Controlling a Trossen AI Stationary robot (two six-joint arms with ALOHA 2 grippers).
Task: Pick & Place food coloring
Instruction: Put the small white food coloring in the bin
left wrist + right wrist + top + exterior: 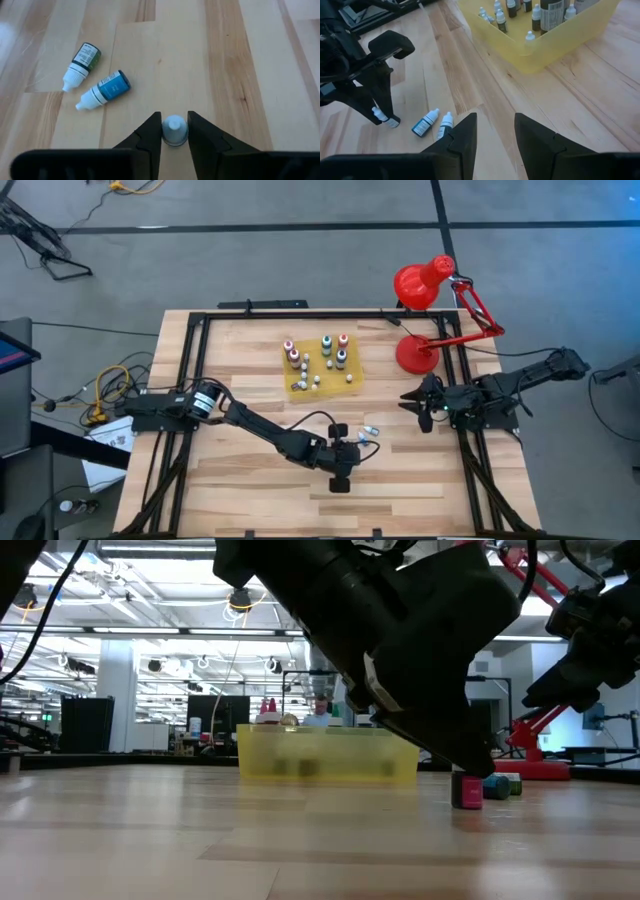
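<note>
Left gripper [174, 131]: low over the wooden table [250, 480], its two dark fingers [148, 134] pressed on both sides of a small bottle, nearly closed on it.
Held bottle [174, 129]: a tiny dropper bottle with a whitish cap, between the left fingertips, its pink bottom end touching the table in the low view.
Blue bottle [106, 89]: lay on its side just ahead of the left gripper and off to one side, white cap on.
Green bottle [82, 60]: lay on its side right beside the blue one, a bit farther from the left gripper.
Yellow tray [555, 42]: sat farther off to one side of the left gripper, with many small bottles [536, 17] standing in it.
Right gripper [495, 131]: waited above the table near the red lamp [425, 315], fingers part way open, nothing between them.
From the right gripper: the two loose bottles lay just in front, the tray farther off.
</note>
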